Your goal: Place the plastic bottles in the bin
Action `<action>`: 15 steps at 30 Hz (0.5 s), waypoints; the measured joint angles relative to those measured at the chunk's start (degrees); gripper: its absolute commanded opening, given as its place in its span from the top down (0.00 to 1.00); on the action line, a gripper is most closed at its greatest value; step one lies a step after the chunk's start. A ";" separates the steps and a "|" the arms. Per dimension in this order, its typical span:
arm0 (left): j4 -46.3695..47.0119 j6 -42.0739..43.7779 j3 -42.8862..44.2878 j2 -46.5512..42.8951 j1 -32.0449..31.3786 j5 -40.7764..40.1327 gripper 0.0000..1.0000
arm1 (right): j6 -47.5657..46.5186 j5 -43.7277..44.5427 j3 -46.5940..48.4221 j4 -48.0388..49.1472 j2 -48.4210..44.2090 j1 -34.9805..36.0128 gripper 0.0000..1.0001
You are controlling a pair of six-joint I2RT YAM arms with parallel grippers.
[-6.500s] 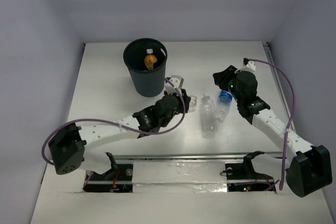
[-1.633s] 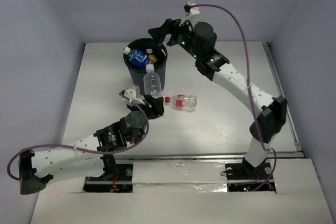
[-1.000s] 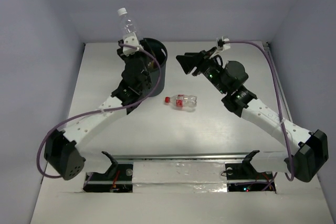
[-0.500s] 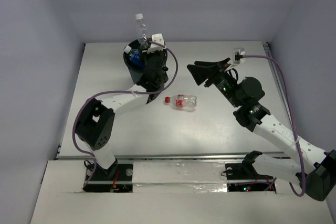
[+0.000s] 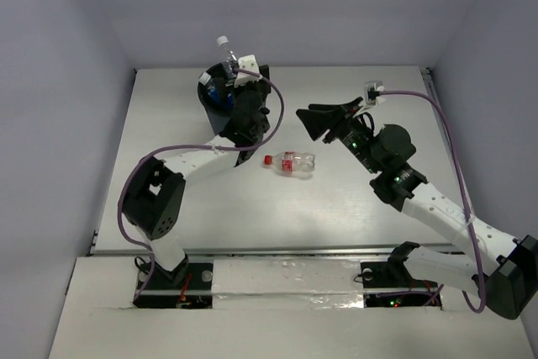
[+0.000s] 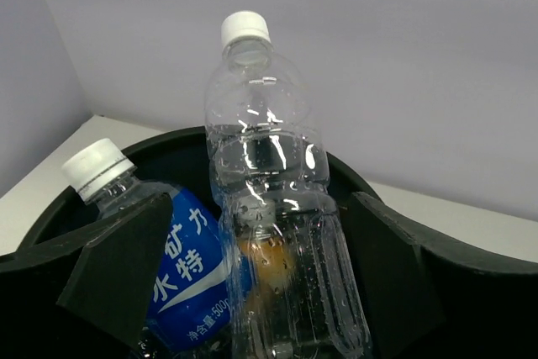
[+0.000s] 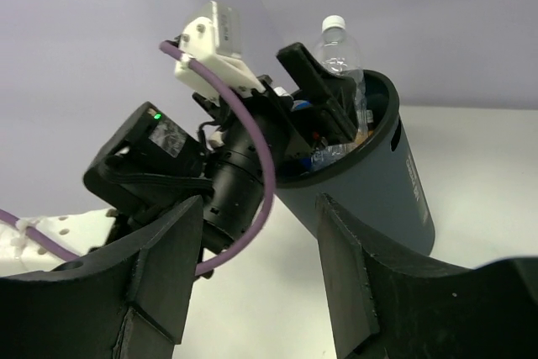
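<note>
The left gripper [image 6: 261, 208] has just let go. Its fingers now stand wide apart over the bin [image 5: 210, 97] at the upper left of the bench [image 5: 168, 199]. The plain clear bottle [image 6: 269, 166] stands loose between them, sinking in beside the blue-labelled bottle [image 6: 181, 262]. That one is as good as done. The red-labelled bottle [image 5: 292, 161] lies in the middle of the bench. The right gripper [image 5: 304, 121], half spread and holding nothing, hangs up and to its right, so I think that bottle goes next.

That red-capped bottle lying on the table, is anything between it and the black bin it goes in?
Yes. The left arm lies across the side of the bin facing the red-capped bottle and reaches over its mouth, where a clear bottle sticks up above the rim. Nothing lies on the table between them.
</note>
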 measured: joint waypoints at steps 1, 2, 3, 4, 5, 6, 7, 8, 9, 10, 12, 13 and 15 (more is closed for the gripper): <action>-0.31 -0.39 -0.11 -0.46 -0.04 0.13 0.16 | -0.02 0.00 0.00 0.00 0.00 0.00 0.39; -0.48 -0.76 -0.31 -1.07 -0.17 0.20 0.16 | -0.04 0.00 0.00 0.00 0.00 0.00 0.39; -0.79 -1.11 -0.59 -1.99 -0.28 0.24 0.16 | -0.11 0.00 0.00 0.00 0.00 0.00 0.39; -1.16 -1.46 -0.63 -2.71 -0.37 0.39 0.16 | -0.20 0.00 0.00 -0.09 0.00 0.00 0.39; -1.64 -1.88 -0.63 -3.67 -0.50 0.68 0.15 | -0.24 0.09 0.00 -0.17 0.00 0.00 0.39; -2.47 -2.29 -0.63 -4.79 -0.70 1.03 0.13 | -0.39 0.31 0.00 -0.42 0.00 0.00 0.40; -3.26 -2.71 -0.63 -5.92 -0.90 1.40 0.11 | -0.55 0.57 0.00 -0.74 0.00 0.00 0.41; -4.44 -3.37 -0.63 -7.41 -1.20 1.97 0.07 | -0.87 0.81 0.02 -1.09 0.07 0.00 0.42; -5.81 -4.00 -0.59 -8.90 -1.46 2.62 0.06 | -1.16 0.98 0.11 -1.51 0.24 0.00 0.42; -8.07 -4.98 -0.20 -10.64 -1.64 3.30 0.05 | -1.62 1.14 0.52 -2.64 0.63 0.00 0.43; -12.94 -7.32 1.68 -13.97 -1.97 5.40 0.05 | -2.82 1.11 2.12 -5.16 2.12 0.00 0.44; -15.13 -8.63 2.62 -15.58 -2.16 6.40 0.05 | -3.48 1.11 3.13 -6.54 3.10 0.00 0.49; -19.50 -11.54 4.31 -19.58 -2.25 9.03 0.09 | -4.96 1.14 4.94 -9.62 4.87 0.00 0.65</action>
